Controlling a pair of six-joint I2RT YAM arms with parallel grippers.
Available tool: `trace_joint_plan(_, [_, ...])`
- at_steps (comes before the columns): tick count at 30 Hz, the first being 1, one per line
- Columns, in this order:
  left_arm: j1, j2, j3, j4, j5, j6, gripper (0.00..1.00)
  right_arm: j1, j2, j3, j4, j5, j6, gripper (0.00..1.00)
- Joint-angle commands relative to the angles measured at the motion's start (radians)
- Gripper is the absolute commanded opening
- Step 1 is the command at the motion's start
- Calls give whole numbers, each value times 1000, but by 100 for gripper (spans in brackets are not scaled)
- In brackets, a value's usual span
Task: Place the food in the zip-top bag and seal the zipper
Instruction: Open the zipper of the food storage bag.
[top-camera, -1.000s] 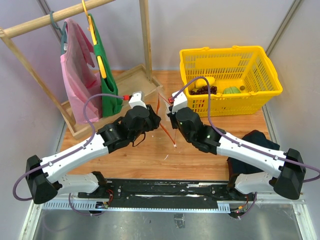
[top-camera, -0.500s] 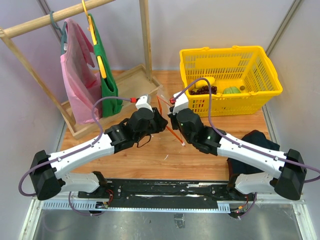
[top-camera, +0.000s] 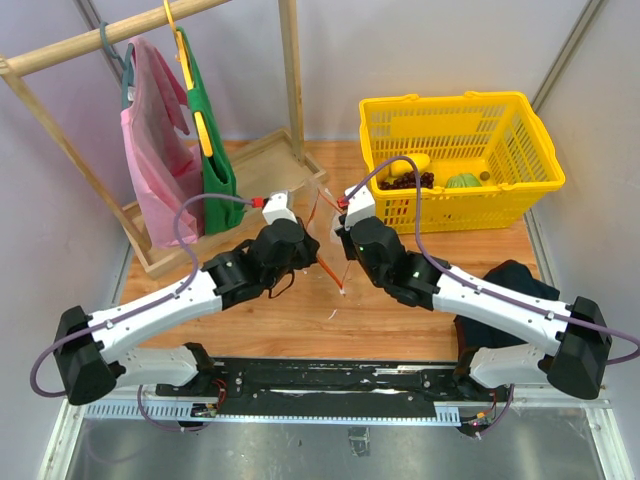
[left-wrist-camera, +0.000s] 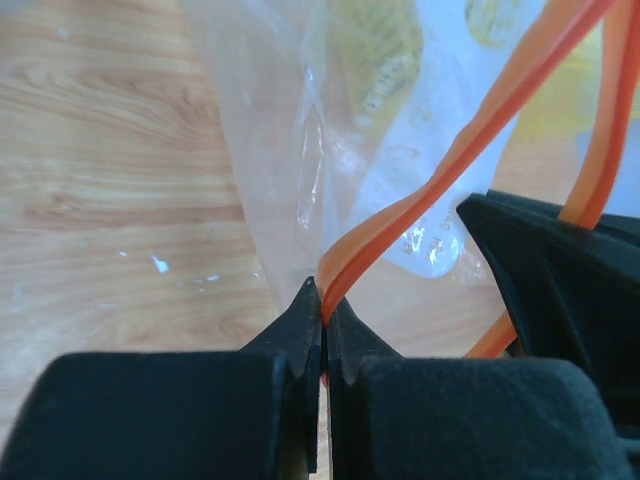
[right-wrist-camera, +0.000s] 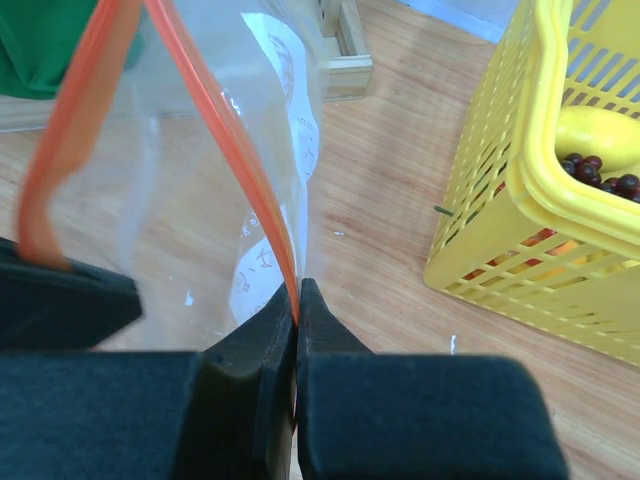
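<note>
Pinched tight on zipper (left-wrist-camera: 450, 165): left gripper (left-wrist-camera: 322, 300), right gripper (right-wrist-camera: 297, 295); zip-top bag (left-wrist-camera: 290, 120) unsealed; food (top-camera: 425, 172) unbagged in basket (top-camera: 455, 105), far-right corner

Setting was a robot lab test cell, not a lived-in room. Landmark: the wooden tabletop (top-camera: 290, 310). Plain pale panels (top-camera: 440, 50) walled it behind and at both sides. A black mounting rail (top-camera: 330, 378) along its near edge carried the left arm (top-camera: 150, 310) and right arm (top-camera: 500, 305). Staged props: a wooden rack (top-camera: 291, 70) at its far-left corner, hung with a pink garment (top-camera: 155, 130) and green garment (top-camera: 212, 150); a yellow basket (top-camera: 540, 160) of toy food (top-camera: 415, 163) at its far-right corner.
</note>
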Motion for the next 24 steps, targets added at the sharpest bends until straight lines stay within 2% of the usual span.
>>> trace_joint_plan(1, [-8,-67,111,-168,-168,74,0,-17,-20,45,-58,45,-37,1])
trace_joint_plan(7, [-7,-95,283,-458,-246,129,0,-62,-5,64,-108,-29,-16,1])
trace_joint_plan(13, [-6,-36,440,-692,-186,167,0,-84,77,99,-158,-146,24,1])
trace_joint_plan(18, [2,-9,396,-689,-154,205,0,-115,117,70,-136,-183,54,1])
trace_joint_plan(24, [120,30,292,-532,67,297,0,-139,157,39,-122,-183,49,10])
